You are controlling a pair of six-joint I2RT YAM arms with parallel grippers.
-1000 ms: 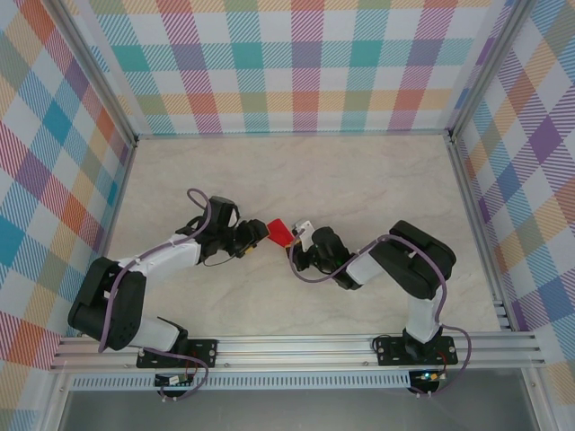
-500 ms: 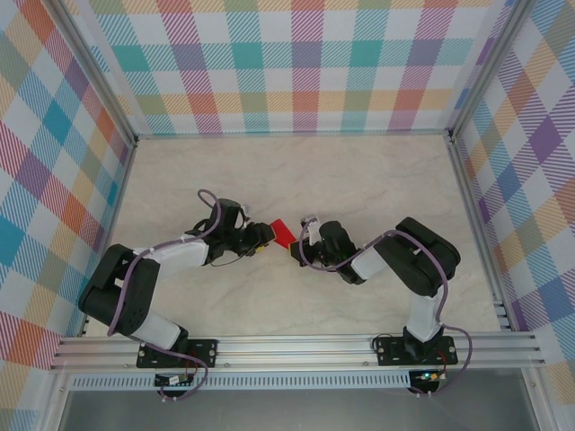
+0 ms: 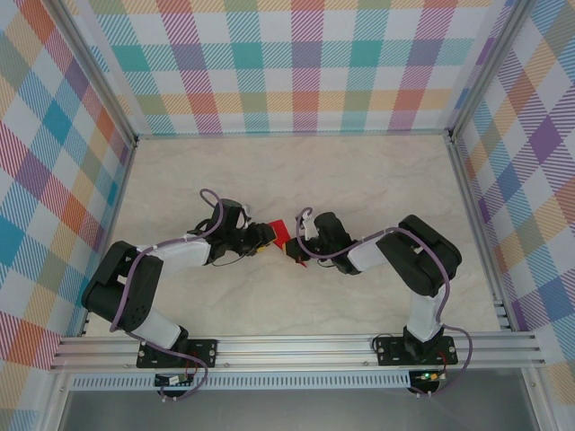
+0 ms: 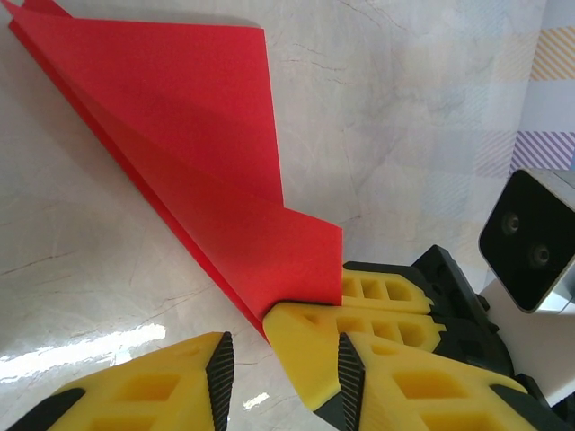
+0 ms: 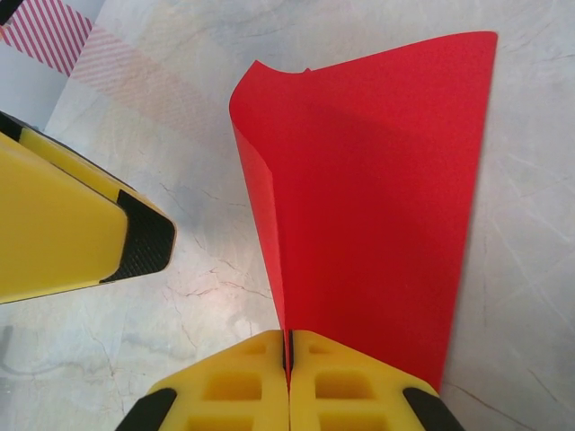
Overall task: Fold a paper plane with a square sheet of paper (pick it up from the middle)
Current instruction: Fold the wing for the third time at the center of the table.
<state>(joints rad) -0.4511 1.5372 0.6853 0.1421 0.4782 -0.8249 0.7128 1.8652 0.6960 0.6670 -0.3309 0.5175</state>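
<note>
Two grippers mid-table, right gripper (image 5: 289, 359) clamped on folded red paper (image 5: 377, 197) — left gripper (image 4: 283, 370) spread apart, holding nothing.

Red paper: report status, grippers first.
Right gripper shut on red paper, at one end. Left gripper open, tips beside that pinch. Paper folded, creased, not yet a dart. Nothing else near.

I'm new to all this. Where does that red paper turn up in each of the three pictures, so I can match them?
Top external: the red paper lies mid-table, between the two arms' tips.
Left wrist: it fills the upper left, tapering toward bottom centre.
Right wrist: it covers the centre and right.
Shared landmark: the pale marbled table.
</note>
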